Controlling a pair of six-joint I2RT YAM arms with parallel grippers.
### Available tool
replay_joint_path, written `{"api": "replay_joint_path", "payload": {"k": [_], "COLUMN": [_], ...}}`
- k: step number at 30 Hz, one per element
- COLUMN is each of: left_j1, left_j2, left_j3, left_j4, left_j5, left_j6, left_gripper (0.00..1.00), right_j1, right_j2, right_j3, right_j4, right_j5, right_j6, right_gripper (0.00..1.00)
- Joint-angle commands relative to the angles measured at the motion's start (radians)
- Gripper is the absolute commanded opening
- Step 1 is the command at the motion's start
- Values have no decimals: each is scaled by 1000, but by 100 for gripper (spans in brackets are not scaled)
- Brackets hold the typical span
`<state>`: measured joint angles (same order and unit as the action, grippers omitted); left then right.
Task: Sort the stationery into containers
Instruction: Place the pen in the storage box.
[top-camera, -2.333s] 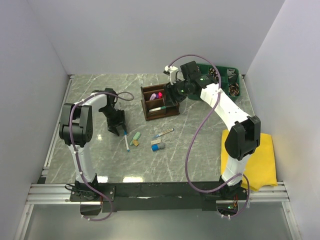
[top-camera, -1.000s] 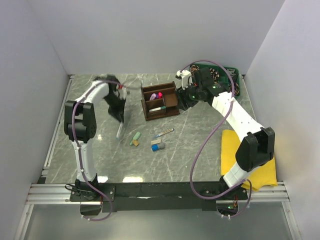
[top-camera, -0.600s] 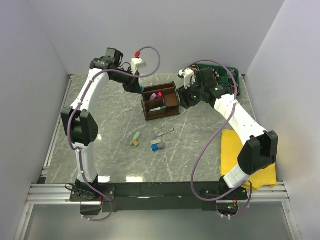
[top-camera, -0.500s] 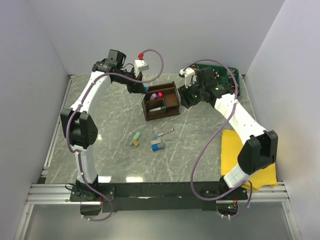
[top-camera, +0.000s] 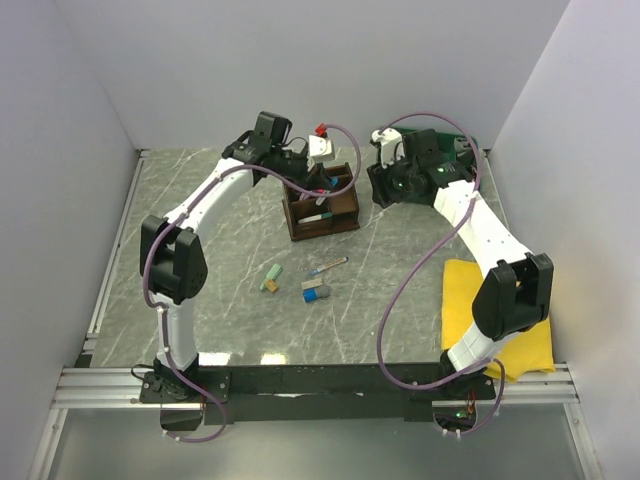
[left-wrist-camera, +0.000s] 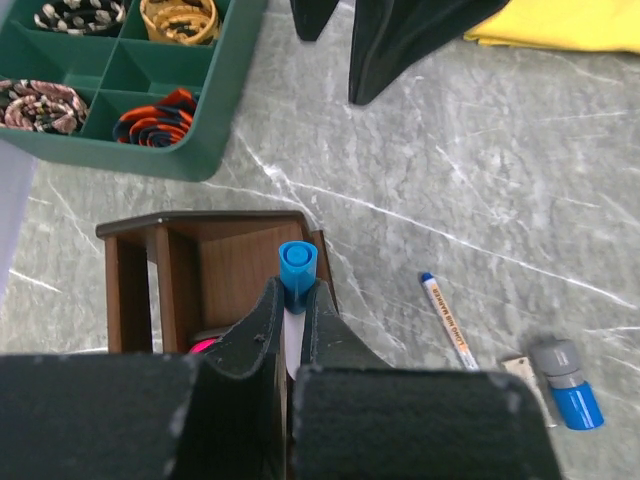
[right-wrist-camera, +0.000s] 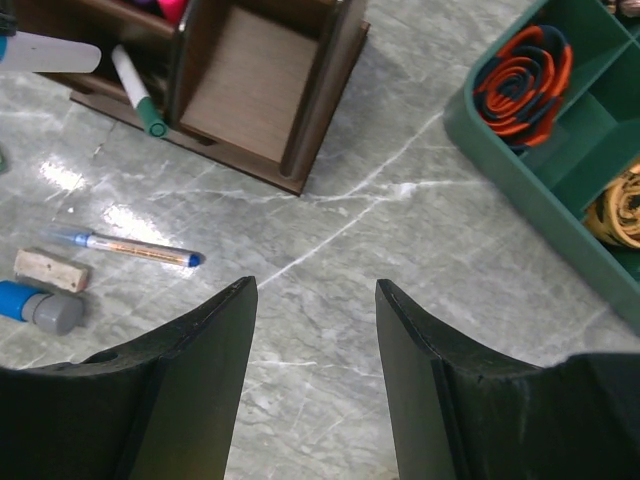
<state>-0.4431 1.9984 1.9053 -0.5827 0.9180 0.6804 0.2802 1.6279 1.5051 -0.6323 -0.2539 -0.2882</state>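
My left gripper (top-camera: 322, 184) is shut on a white pen with a blue cap (left-wrist-camera: 297, 267), held just above the dark brown wooden organiser (top-camera: 345, 206), over its right side (left-wrist-camera: 130, 270). A pink highlighter and a green-tipped white marker (right-wrist-camera: 135, 92) lie inside the organiser. My right gripper (top-camera: 384, 190) hangs open and empty to the organiser's right, over bare marble (right-wrist-camera: 315, 290). On the table in front lie a thin blue-tipped pen (top-camera: 328, 266), a green and a tan eraser piece (top-camera: 270, 279) and a blue-grey piece (top-camera: 316, 291).
A green tray (right-wrist-camera: 520, 150) of rolled-up fabric strips stands at the back right, close behind my right gripper. A yellow cloth (top-camera: 458, 283) lies at the right edge near the right arm's base. White walls enclose the table.
My left arm has lifted the pen from the left of the table and swung it up and right to the organiser. My right gripper has drawn back from the organiser towards the green tray.
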Motion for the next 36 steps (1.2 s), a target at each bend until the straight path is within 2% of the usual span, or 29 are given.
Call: {"api": "replay_joint_path", "payload": {"k": [1,9,13,19,30,36], "left_j1": [0,-11,-14,-17,-17,-17], "left_j2": [13,25,20,11,33,39], "left_j3": [-37,-43,-26,-40,-103,-146], "left_j4": [110,64,0,-3,124,211], "left_j5": [-4,-18,19,18,25,10], "left_j6": [15,59,38,5,-145,-137], "left_gripper": [1,1,1,1,1,1], "right_j1": [-22,-39,-41,-44,-42,-42], "right_j2": [-51,-77,-71,-56,-60,-69], "right_j3": [-11,-63,-65,-57,-52,-65], "right_j4": [20,17,20,17,2,3], "right_j5": [7,-7,-13,-18,-7,1], "right_j6": [-14,-9,-2,-2,-16,-17], "right_gripper": [59,59,59,59,59,59]}}
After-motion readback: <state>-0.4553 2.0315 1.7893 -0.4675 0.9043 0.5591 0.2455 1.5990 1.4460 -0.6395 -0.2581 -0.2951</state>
